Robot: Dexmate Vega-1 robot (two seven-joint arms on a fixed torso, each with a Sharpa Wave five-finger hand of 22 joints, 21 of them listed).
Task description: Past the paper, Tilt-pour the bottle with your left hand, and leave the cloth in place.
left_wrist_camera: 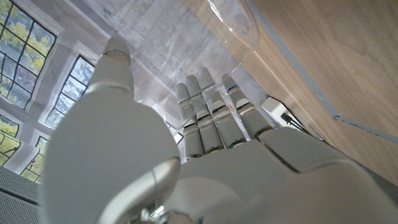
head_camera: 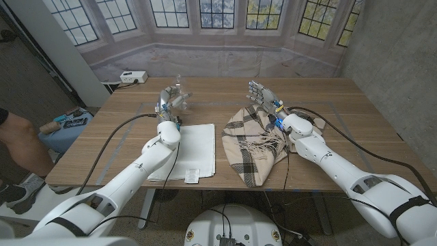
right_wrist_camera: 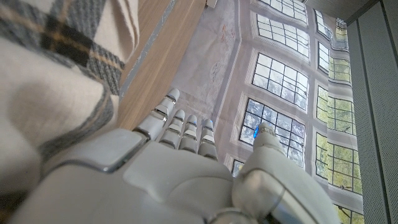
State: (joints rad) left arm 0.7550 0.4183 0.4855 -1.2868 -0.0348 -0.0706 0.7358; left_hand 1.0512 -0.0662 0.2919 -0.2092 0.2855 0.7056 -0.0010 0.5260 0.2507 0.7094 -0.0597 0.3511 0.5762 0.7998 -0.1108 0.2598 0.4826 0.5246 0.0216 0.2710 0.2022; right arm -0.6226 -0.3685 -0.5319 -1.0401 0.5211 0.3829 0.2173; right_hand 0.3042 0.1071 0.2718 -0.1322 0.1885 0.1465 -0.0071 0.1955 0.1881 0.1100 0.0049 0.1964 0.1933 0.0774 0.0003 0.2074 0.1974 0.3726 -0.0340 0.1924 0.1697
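A: Nearest item first, then left to right.

B: A small white tag point(head_camera: 192, 175) lies on the near end of the paper point(head_camera: 188, 152). At far left, a person's leg point(head_camera: 17, 140) stands beside the tabletop point(head_camera: 355, 116).

A: Left hand?

B: The left hand point(head_camera: 170, 104) is raised past the paper's far edge, fingers point(left_wrist_camera: 205, 106) wrapped around the clear bottle point(head_camera: 179, 91). The bottle is upright on the tabletop. The left wrist view shows its clear wall point(left_wrist_camera: 233, 18) just beyond the fingertips.

A: Behind it?

B: A white box point(head_camera: 133, 76) at the far left corner.

A: Cloth?

B: The plaid cloth point(head_camera: 254, 145) lies bunched just right of the paper, close to it; contact cannot be confirmed.

A: Right hand?

B: The right hand point(head_camera: 263, 94) stands upright at the cloth's far right edge, fingers point(right_wrist_camera: 183, 127) extended together, holding nothing.
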